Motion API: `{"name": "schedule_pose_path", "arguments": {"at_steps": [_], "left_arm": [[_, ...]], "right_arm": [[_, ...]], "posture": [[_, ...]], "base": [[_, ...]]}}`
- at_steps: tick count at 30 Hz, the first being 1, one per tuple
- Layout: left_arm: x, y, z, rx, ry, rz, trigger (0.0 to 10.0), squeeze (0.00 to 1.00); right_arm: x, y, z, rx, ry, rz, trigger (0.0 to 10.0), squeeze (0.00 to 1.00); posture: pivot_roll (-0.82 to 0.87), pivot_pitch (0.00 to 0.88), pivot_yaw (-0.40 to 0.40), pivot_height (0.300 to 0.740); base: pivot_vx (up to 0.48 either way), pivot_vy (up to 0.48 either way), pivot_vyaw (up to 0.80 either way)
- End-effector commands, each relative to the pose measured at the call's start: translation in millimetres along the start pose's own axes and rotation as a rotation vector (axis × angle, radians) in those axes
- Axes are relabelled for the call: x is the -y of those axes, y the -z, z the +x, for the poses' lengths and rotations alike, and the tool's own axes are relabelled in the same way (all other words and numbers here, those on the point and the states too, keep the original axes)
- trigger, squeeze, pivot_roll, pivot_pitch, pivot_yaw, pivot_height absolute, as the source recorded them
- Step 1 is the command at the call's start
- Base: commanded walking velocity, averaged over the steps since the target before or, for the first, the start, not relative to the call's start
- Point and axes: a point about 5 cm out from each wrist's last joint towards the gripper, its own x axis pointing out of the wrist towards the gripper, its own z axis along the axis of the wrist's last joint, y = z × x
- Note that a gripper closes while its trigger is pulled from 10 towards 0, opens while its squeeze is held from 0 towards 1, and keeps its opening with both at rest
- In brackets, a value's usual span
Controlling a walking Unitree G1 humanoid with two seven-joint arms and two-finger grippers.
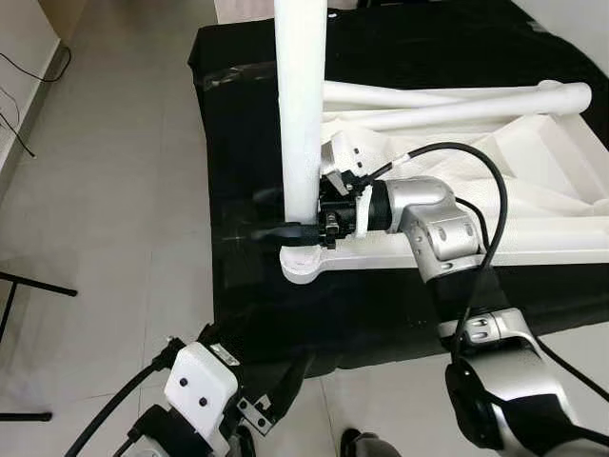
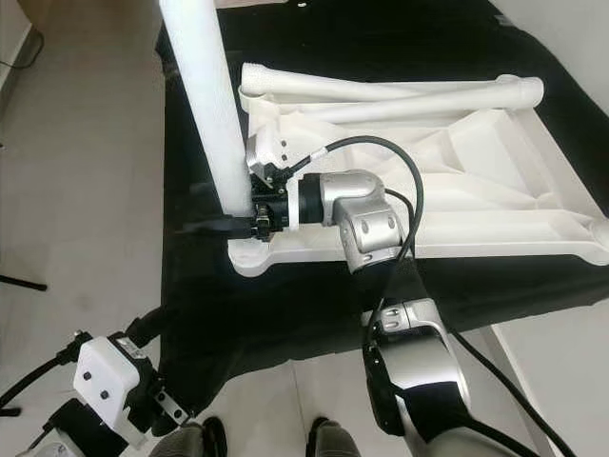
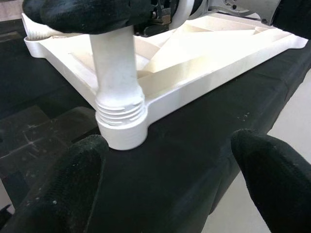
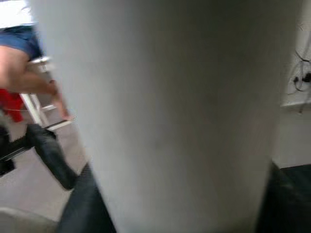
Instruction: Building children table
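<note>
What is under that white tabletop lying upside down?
A black cloth lies under the white tabletop, hanging over the edge. Whatever the cloth covers cannot be seen.

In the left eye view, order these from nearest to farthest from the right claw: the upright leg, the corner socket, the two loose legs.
1. Upright leg: gripped in the right claw.
2. Corner socket: just below the claw.
3. Loose legs: lying along the tabletop's far edge.
</note>
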Motion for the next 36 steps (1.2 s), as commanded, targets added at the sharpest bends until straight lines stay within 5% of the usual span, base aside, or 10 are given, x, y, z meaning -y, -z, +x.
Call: {"name": "schedule_pose_path", "arguments": {"at_steps": [1,10,11,15,23,24,27,30,31,36], "left_arm": [[3.4,1.8,-2.1,-0.016,-0.002,-0.015,10.0,0.0],[4.5,3.3,-1.4,-0.015,-0.003,-0.021,10.0,0.0],[3.2,4.1,-2.7,-0.014,-0.012,-0.018,10.0,0.0],[1.3,3.9,-2.2,-0.009,-0.016,-0.018,10.0,0.0],[-0.9,6.8,0.3,-0.009,-0.002,-0.022,10.0,0.0],[-1.8,6.9,0.6,-0.007,-0.004,-0.017,10.0,0.0],[-2.6,6.8,0.8,-0.005,-0.007,-0.014,10.0,0.0],[-3.6,6.9,1.0,-0.003,-0.011,-0.011,10.0,0.0],[-4.2,7.0,1.2,-0.002,-0.013,-0.01,10.0,0.0],[-3.5,6.1,2.1,0.001,-0.014,-0.008,10.0,0.0]], "right_arm": [[-4.5,3.0,6.9,0.017,-0.083,0.019,0.0,0.0],[-2.0,14.0,-6.1,0.006,0.102,0.026,0.0,0.0],[-3.4,40.9,-10.6,-0.148,0.746,0.0,0.0,0.0],[-48.5,62.2,-10.9,-0.284,1.036,0.026,0.0,0.0],[-52.5,62.3,-8.8,-0.29,1.022,0.021,0.0,0.0],[-44.5,57.9,-7.5,-0.273,0.994,0.012,8.9,0.0],[-38.4,53.4,-5.2,-0.243,0.95,0.008,10.0,0.0],[-33.6,47.7,-2.3,-0.195,0.878,0.024,10.0,0.31],[-31.2,40.6,2.4,-0.128,0.737,0.043,10.0,1.0],[-33.8,25.9,6.6,-0.046,0.328,-0.011,10.0,1.0]], "posture": [[0.09,0.265,-0.02,0.74],[0.08,0.257,-0.035,0.74],[0.05,0.254,-0.048,0.74],[0.04,0.256,-0.034,0.74],[0.04,0.219,-0.023,0.74],[0.04,0.219,-0.023,0.74],[0.04,0.219,-0.023,0.74],[0.04,0.215,-0.026,0.74],[0.04,0.215,-0.026,0.74],[0.06,0.225,-0.012,0.74]], "base": [[0.0,0.0,0.0],[0.0,0.0,0.0],[0.0,0.0,0.0],[0.0,0.0,0.0],[0.0,0.0,0.0],[0.0,0.0,0.0],[0.0,0.0,0.0],[0.0,0.0,0.0],[0.0,0.0,0.0],[0.0,0.0,0.0]]}}
